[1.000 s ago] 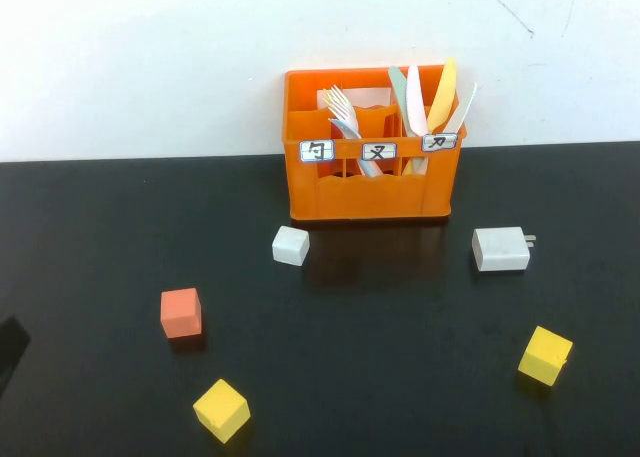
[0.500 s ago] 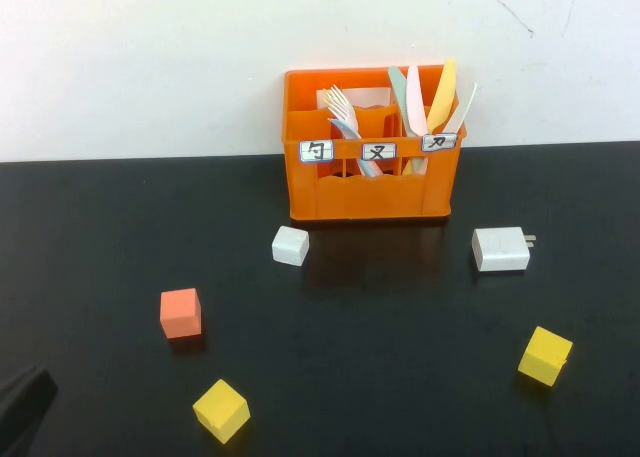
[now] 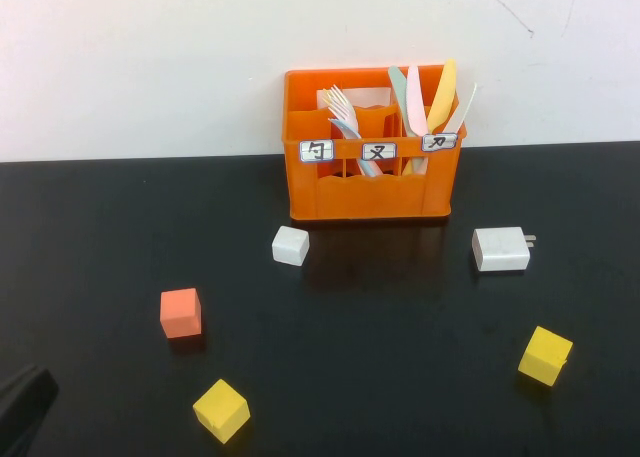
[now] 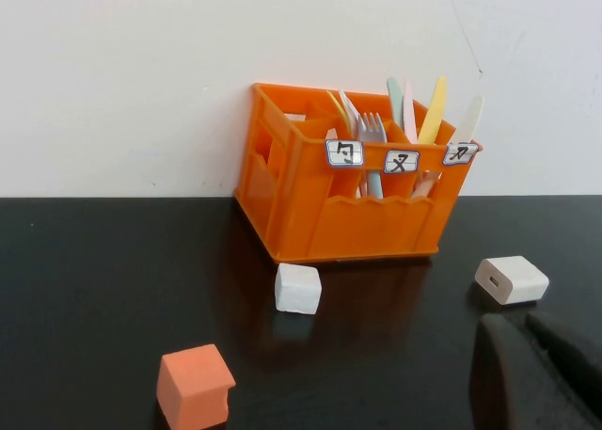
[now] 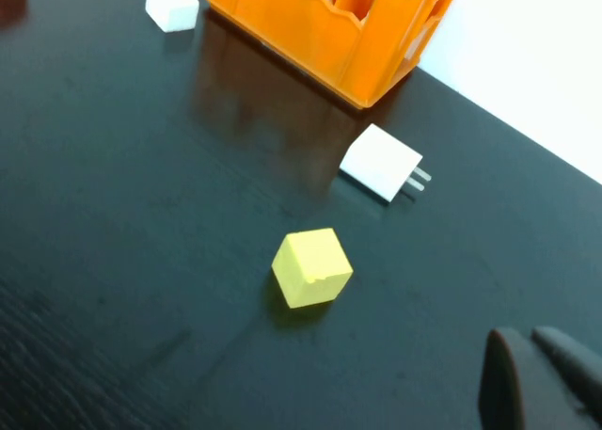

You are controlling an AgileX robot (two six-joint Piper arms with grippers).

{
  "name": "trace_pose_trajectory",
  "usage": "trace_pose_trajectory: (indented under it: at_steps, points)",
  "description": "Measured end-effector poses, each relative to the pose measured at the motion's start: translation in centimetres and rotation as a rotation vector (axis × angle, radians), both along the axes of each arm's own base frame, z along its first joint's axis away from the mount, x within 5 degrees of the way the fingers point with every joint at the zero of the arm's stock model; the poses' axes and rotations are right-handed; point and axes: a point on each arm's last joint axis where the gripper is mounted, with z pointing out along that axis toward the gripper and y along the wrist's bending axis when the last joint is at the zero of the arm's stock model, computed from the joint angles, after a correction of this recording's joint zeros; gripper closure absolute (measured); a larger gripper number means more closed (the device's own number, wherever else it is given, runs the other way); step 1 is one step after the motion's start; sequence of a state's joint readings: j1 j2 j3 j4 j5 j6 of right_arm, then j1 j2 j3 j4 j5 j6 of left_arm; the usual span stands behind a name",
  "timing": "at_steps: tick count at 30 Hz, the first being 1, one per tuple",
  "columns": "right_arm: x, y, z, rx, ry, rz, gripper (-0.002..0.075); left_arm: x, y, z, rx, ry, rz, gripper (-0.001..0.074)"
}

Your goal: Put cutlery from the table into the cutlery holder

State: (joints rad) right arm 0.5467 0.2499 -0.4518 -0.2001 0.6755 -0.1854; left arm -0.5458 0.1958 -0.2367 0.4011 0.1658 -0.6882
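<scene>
The orange cutlery holder [image 3: 370,192] stands at the back of the black table [image 3: 400,307], against the white wall. The cutlery is upright inside it. A pale blue fork [image 3: 338,104] is in the middle compartment. A pale pink knife [image 3: 414,92] and a whitish knife [image 3: 464,107] are in the right one, beside yellow and light green knives. No cutlery lies on the tabletop. My left gripper [image 3: 24,395] is raised at the near left corner, shut and empty [image 4: 519,322]. My right gripper [image 5: 523,336] shows only in its wrist view, shut and empty, near a yellow cube.
A white cube [image 3: 290,245] and a white charger plug [image 3: 500,248] lie in front of the holder. An orange-red cube [image 3: 181,312] and a yellow cube [image 3: 221,409] sit near left; another yellow cube [image 3: 545,355] sits near right.
The left gripper's dark tip has slid down the near left corner since a second ago, then held. My right gripper has also moved down and a little sideways; nothing else has moved.
</scene>
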Motion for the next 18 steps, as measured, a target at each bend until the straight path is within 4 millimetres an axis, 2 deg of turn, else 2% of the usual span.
trace_pose_trajectory:
  at_steps: [18]
  points:
    - [-0.11,-0.07,-0.26,-0.010,0.030,-0.004,0.0728,-0.01,0.05,-0.09,0.011,-0.003,0.003,0.0736]
